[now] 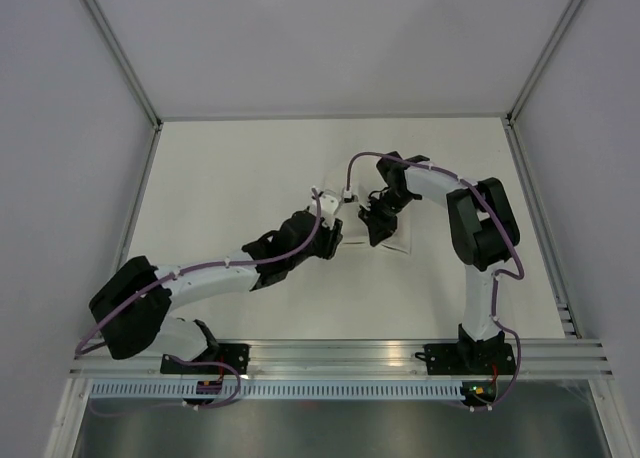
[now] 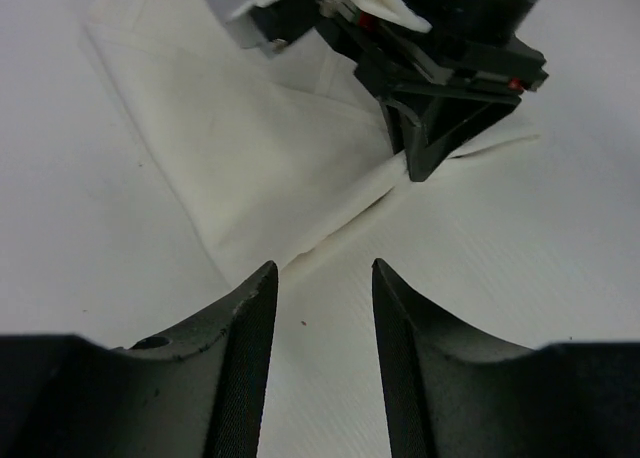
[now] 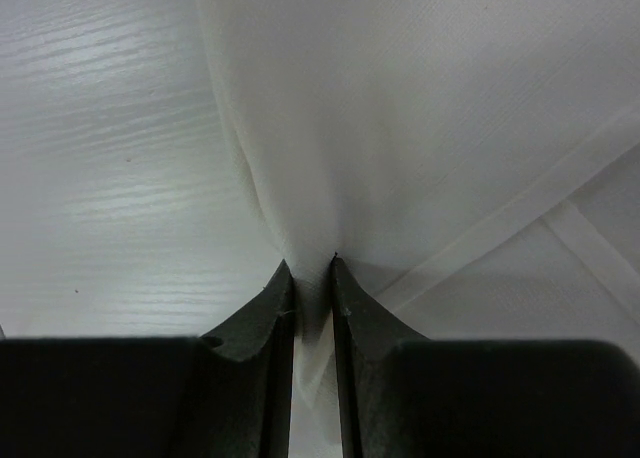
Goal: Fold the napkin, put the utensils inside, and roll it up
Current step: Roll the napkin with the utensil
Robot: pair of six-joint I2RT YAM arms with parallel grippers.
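Right jaws pinch the napkin point(image 3: 400, 128); left jaws apparently parted.

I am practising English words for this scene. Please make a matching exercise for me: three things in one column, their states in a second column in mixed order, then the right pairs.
Things:
1. left gripper
2. right gripper
3. napkin

States:
a. white, creased, lying on the table
b. fingers apart
c. fingers shut on a fold of cloth

Pairs: 1-b, 2-c, 3-a
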